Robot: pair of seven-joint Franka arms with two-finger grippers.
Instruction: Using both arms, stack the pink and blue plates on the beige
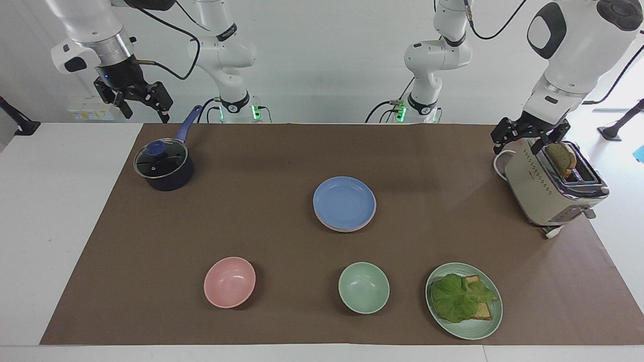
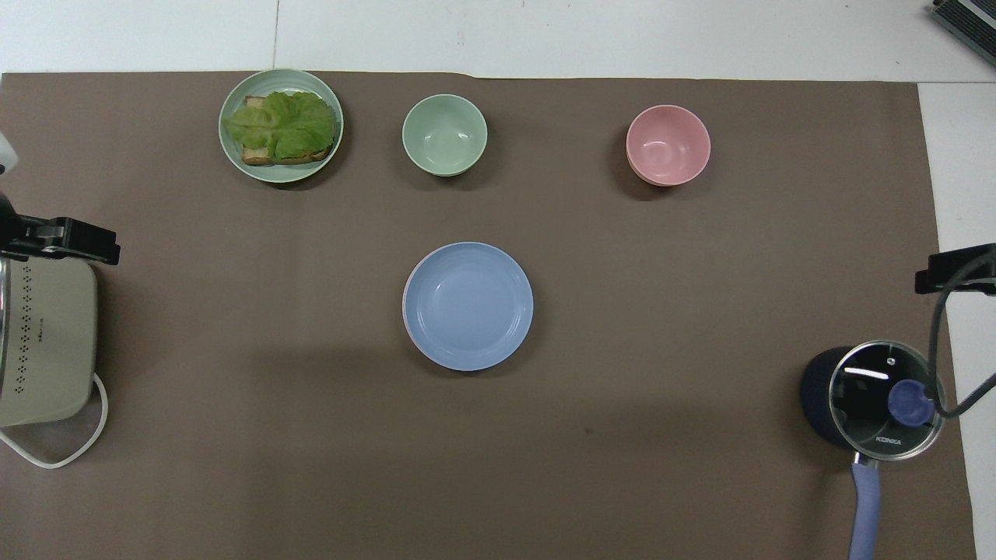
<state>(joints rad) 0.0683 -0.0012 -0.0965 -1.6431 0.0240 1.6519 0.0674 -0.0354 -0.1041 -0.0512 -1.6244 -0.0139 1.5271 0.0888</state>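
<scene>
Blue plate (image 1: 344, 201): on top of the stack, mid-table on the brown mat (image 1: 261, 166).
Pink plate (image 1: 347, 229): directly under the blue one — only a thin pink rim shows.
Beige plate: cannot be made out beneath the other two.
Left gripper (image 1: 523, 138): hangs just over the toaster (image 1: 548, 186) at the left arm's end of the table, fingers spread, holding nothing.
Right gripper (image 1: 137, 100): raised near the saucepan (image 1: 163, 166) at the right arm's end, fingers apart, empty.
Row farthest from the robots: pink bowl (image 1: 229, 281), green bowl (image 1: 363, 287), green plate (image 1: 483, 327) with lettuce on bread — all well apart from the stack.
</scene>
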